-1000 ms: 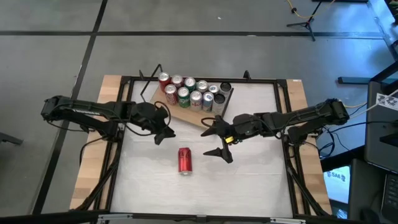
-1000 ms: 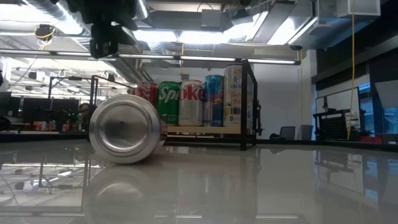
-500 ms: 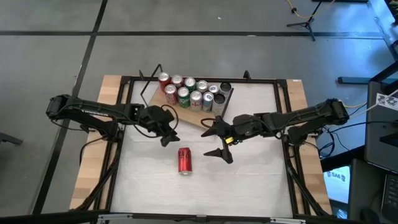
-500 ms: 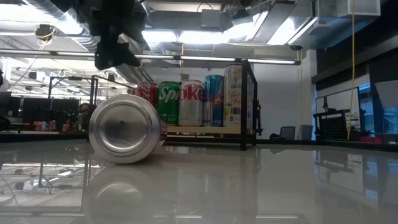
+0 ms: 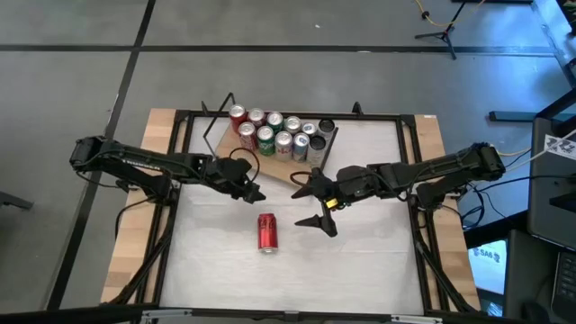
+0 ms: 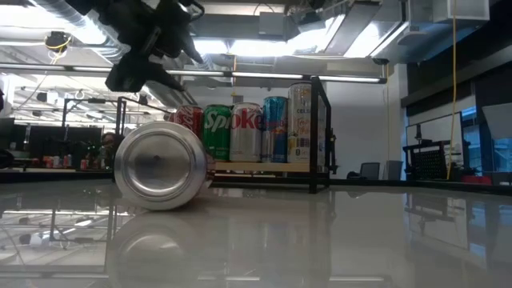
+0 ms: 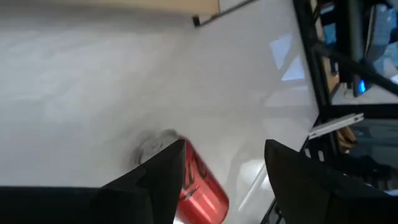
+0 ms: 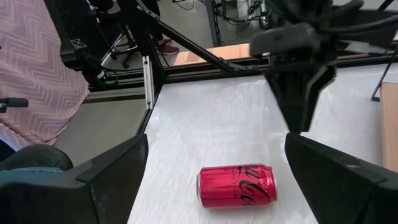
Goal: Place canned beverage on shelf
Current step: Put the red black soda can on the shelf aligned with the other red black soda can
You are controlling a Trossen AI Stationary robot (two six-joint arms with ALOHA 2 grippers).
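Observation:
A red canned beverage (image 5: 267, 231) lies on its side on the white tabletop, near the middle; the low view faces its silver end (image 6: 160, 170). The shelf (image 5: 273, 167), a light-brown board with black wire supports, stands at the table's far side and carries several upright cans. My left gripper (image 5: 253, 192) hovers open just to the far left of the red can (image 7: 202, 186), above it and clear of it. My right gripper (image 5: 312, 203) hangs open to the can's right, also touching nothing; its wrist view shows the can (image 8: 236, 185) beyond its fingers.
The cans on the shelf (image 6: 264, 166) fill its far part, and a bare strip of board remains at its near edge. A black metal frame (image 5: 409, 162) borders the tabletop, with wooden strips (image 5: 135, 216) at the sides. White tabletop lies free near the front edge.
My left gripper has moved toward the table's right and a little down, closer to the red can, and has rolled about its own axis. The can and my right gripper have kept still.

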